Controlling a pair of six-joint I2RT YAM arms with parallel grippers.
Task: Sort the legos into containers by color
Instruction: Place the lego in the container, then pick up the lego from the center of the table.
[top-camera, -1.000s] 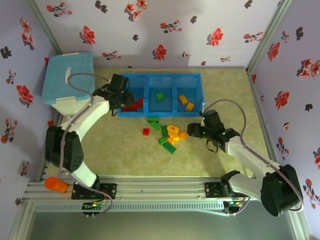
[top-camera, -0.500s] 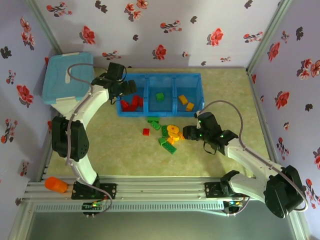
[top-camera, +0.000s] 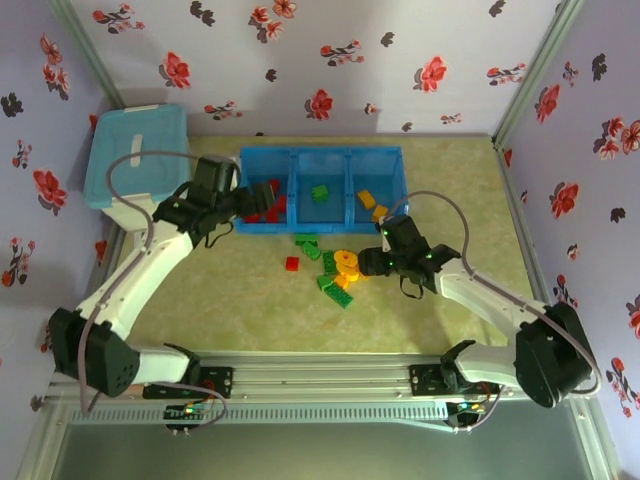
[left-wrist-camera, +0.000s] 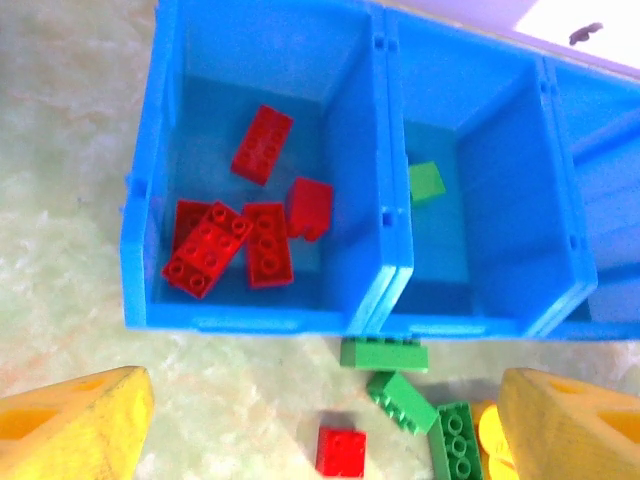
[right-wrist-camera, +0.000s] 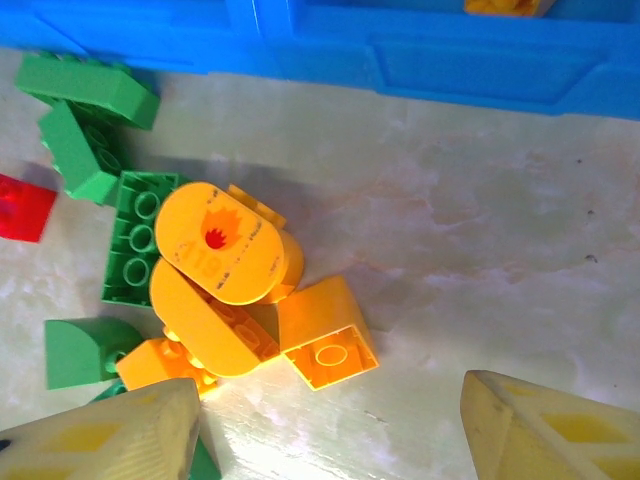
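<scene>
The blue tray (top-camera: 297, 186) has three compartments (left-wrist-camera: 351, 230): several red legos (left-wrist-camera: 262, 240) lie in the left one, one green lego (left-wrist-camera: 426, 182) in the middle, two orange ones (top-camera: 372, 204) in the right. My left gripper (top-camera: 243, 203) hangs open and empty over the tray's near left edge, its yellow fingers (left-wrist-camera: 75, 430) wide apart. A loose red lego (left-wrist-camera: 341, 450) and green legos (left-wrist-camera: 402, 400) lie on the table below it. My right gripper (top-camera: 366, 262) is open just above the table, with a small orange lego (right-wrist-camera: 328, 338) and a rounded orange piece (right-wrist-camera: 220, 245) ahead of its fingers (right-wrist-camera: 540, 430).
A pale blue lidded box (top-camera: 135, 155) stands at the back left, beside the left arm. Green legos (right-wrist-camera: 135, 235) lie mixed into the orange pile. Flowered walls close in the table on three sides. Bare table lies right of the pile.
My left gripper has opened over the left compartment, and its arm has swung back toward the near side. My right gripper has slid left, closer to the orange pile.
</scene>
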